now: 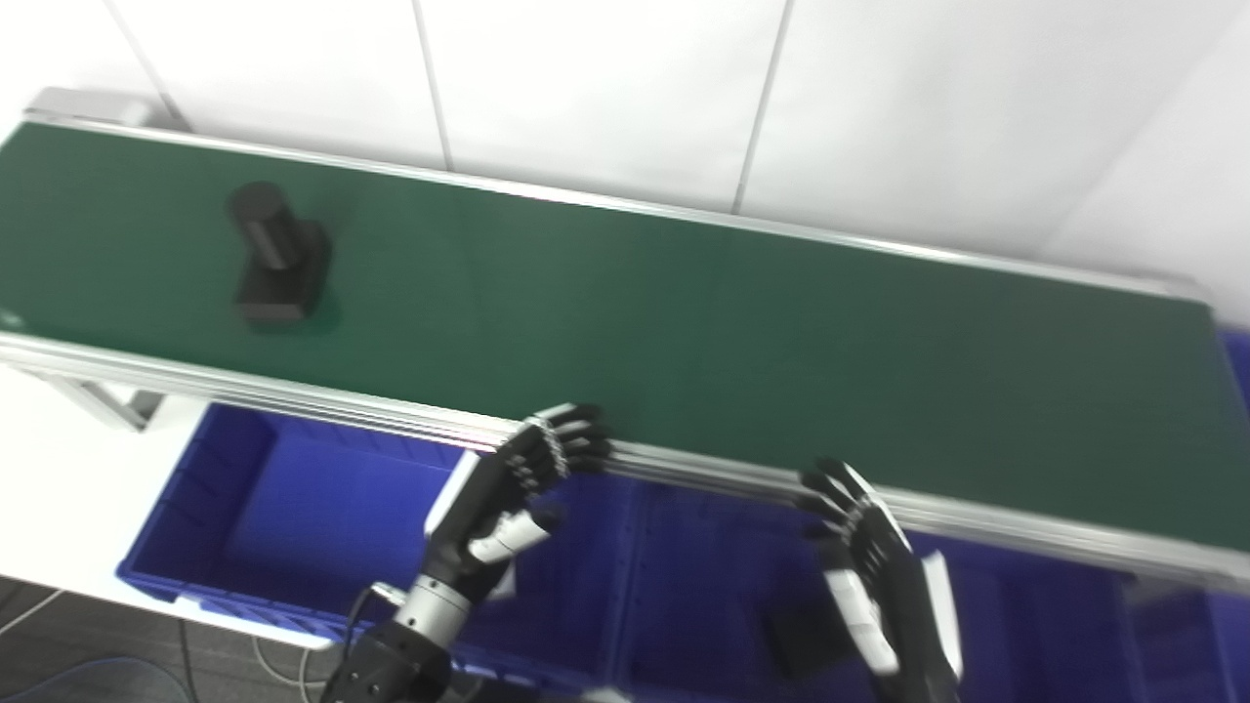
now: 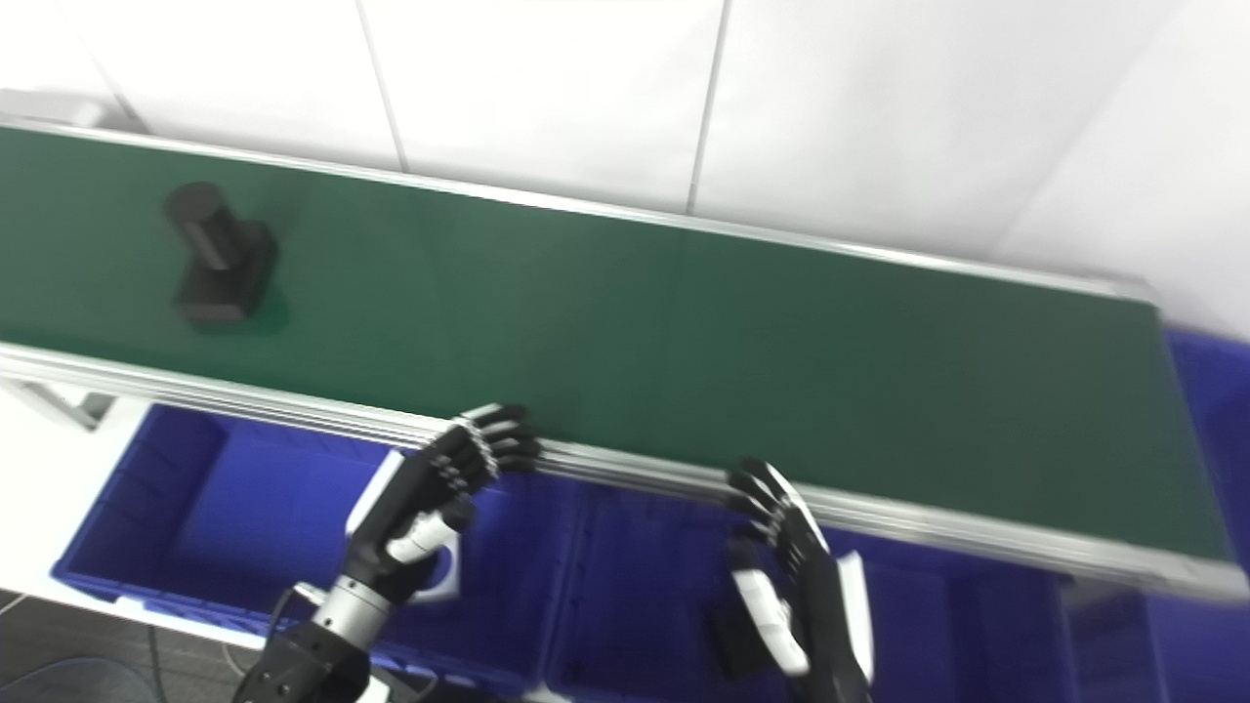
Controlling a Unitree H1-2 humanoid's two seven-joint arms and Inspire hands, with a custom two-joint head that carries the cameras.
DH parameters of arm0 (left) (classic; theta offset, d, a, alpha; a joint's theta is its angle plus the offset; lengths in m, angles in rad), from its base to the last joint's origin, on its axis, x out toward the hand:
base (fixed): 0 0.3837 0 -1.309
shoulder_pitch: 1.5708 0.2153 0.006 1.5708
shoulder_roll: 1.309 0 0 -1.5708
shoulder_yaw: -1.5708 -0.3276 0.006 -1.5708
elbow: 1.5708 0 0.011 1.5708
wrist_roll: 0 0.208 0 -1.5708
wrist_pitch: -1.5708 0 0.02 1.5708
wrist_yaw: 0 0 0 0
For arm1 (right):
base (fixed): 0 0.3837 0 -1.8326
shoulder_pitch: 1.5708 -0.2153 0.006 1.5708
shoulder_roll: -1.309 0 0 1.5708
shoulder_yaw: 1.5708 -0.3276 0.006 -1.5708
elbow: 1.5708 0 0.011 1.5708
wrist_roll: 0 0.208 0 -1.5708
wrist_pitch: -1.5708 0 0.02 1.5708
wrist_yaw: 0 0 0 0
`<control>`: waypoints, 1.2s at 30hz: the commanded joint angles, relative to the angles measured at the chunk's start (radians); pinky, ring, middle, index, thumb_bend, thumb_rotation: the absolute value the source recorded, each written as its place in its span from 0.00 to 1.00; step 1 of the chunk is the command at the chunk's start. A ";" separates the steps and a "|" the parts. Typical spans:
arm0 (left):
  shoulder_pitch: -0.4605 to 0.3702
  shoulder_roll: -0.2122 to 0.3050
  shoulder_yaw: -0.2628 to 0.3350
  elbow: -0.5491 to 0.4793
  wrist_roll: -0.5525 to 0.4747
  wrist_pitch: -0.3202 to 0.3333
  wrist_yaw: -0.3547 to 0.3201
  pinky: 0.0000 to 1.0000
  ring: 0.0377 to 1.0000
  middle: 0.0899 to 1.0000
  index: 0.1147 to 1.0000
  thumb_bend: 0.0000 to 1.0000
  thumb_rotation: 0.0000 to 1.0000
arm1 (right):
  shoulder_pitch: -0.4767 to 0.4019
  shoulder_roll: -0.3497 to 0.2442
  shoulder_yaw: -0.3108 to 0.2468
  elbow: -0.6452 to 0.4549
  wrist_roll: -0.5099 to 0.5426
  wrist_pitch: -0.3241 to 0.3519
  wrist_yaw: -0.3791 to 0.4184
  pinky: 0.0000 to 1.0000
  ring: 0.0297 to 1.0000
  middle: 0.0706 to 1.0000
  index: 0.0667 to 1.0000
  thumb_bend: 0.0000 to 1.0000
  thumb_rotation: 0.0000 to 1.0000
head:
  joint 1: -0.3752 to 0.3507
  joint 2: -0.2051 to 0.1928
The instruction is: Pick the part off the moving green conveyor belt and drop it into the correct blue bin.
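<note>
A black part (image 1: pixel 277 256), a block with a cylinder sticking up from it, rides on the green conveyor belt (image 1: pixel 684 322) near its left end. Both hands hover below the belt's near rail, over the blue bins, far to the right of the part. My left hand (image 1: pixel 518 478) has its fingers spread and reaching to the rail, holding nothing. My right hand (image 1: pixel 864 547) is also open and empty, fingertips close to the rail.
Blue bins lie under the belt's near edge: one at the left (image 1: pixel 293 508), one in the middle (image 1: pixel 703 576) with a dark part (image 1: pixel 801 640) inside, another at the right (image 1: pixel 1172 635). White wall panels stand behind the belt.
</note>
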 commanded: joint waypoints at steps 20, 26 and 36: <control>-0.106 0.015 0.007 0.146 -0.083 -0.014 -0.059 0.68 0.70 0.70 0.75 0.89 0.49 | -0.057 0.012 -0.019 0.066 0.004 -0.091 -0.004 0.68 0.76 0.81 0.87 0.55 1.00 | 0.055 -0.106; -0.117 0.007 0.017 0.167 -0.094 -0.020 -0.062 0.67 0.68 0.69 0.74 0.89 0.47 | -0.064 0.015 -0.021 0.074 -0.002 -0.103 -0.009 0.66 0.75 0.80 0.87 0.54 0.99 | 0.042 -0.111; -0.124 -0.017 0.030 0.193 -0.086 -0.042 -0.060 0.65 0.66 0.68 0.72 0.87 0.43 | -0.059 0.016 -0.015 0.011 -0.010 -0.116 -0.007 0.64 0.74 0.79 0.85 0.51 0.94 | 0.032 -0.109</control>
